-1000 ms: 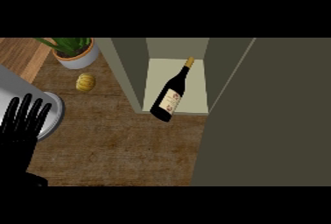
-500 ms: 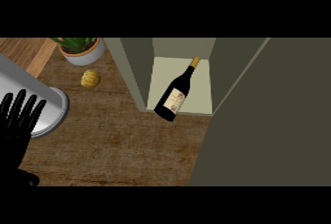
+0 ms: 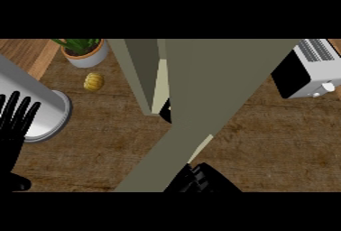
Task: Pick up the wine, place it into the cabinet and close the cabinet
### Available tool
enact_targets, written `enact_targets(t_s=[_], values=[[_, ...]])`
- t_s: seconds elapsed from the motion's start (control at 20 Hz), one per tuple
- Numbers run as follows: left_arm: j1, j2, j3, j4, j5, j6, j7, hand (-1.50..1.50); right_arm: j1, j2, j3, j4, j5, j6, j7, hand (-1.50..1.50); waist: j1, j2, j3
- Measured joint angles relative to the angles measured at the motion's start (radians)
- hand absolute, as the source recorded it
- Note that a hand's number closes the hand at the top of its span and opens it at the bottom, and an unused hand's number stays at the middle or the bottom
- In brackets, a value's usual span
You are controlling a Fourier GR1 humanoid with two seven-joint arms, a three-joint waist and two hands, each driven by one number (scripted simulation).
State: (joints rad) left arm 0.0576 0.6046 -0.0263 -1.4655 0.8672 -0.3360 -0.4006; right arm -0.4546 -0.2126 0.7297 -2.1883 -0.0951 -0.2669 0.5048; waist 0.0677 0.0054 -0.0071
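Operator, your inventory at this moment read as follows.

Cabinet (image 3: 143,67): stood on the wooden counter (image 3: 100,149), its door (image 3: 220,90) swung across most of the opening, leaving a narrow pale gap.

Wine (image 3: 166,111): only a dark sliver showed at the foot of that gap, inside the cabinet, behind the door's edge.

Right hand (image 3: 200,179): lay at the lower edge, against the door's lower end; whether its fingers were curled or straight, you could not tell.

Left hand (image 3: 15,118): rested at the left edge, fingers straight and spread, holding nothing.

Also listed: a grey cylinder (image 3: 33,108), a yellow fruit (image 3: 94,81), a potted plant (image 3: 85,50), a toaster (image 3: 307,67).
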Motion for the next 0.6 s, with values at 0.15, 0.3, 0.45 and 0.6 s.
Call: enact_targets(t_s=[0.15,0.3,0.45,0.6], values=[[0.013,0.002,0.018,0.004,0.003,-0.008,-0.004,-1.50,-0.175,0.108,-0.018,0.135,-0.005,-0.053,0.061,1.50,-0.009,-0.003,0.002],[0.009,0.003,0.035,0.024,0.008,-0.017,0.002,-1.50,-0.332,0.161,-0.058,0.272,-0.045,-0.102,0.082,1.50,-0.022,-0.003,0.004],[0.023,-0.006,0.049,0.041,-0.005,-0.038,-0.011,-1.50,-0.436,0.187,-0.115,0.395,-0.107,-0.117,0.057,1.50,-0.031,-0.003,0.005],[0.035,-0.002,0.071,0.039,-0.005,-0.052,-0.006,-1.50,-0.508,0.200,-0.176,0.514,-0.172,-0.105,0.017,1.50,-0.036,-0.003,0.005]])
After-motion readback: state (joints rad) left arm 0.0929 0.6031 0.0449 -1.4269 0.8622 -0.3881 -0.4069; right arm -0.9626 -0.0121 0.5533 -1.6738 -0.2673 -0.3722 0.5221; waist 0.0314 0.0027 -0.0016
